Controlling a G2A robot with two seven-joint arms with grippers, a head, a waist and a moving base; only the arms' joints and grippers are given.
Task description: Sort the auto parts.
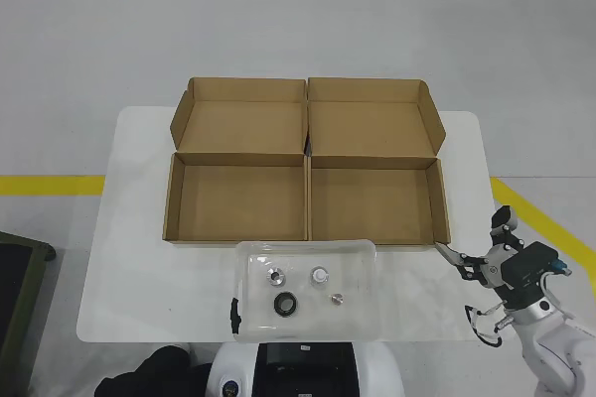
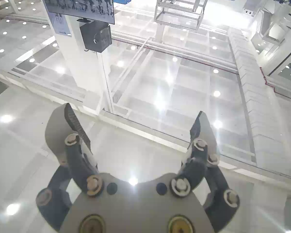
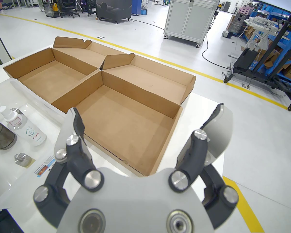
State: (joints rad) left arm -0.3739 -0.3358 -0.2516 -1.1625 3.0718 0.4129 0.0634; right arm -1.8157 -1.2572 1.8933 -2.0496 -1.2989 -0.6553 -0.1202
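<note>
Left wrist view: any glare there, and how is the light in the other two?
Left wrist view: lamps flare into starbursts beyond the open left pincer. Right wrist view: even light, soft sheen on the floor. Top view: flat light, faint shadows inside the cardboard boxes.

The right gripper (image 3: 147, 110) has a pale grey metal palm plate and black linkage bars pinned with bright round silver screws. Its two curved silver fingers (image 3: 64, 127) carry black ribbed pads on their inner faces. The left gripper (image 2: 133, 110) is built the same, but its screw heads are brass-tinged. In the top view the right arm (image 1: 556, 347) is white-shelled with a black wrist block, a blue spot at the block's three o'clock and a thin black cable loop (image 1: 482, 330) at its seven o'clock.
</note>
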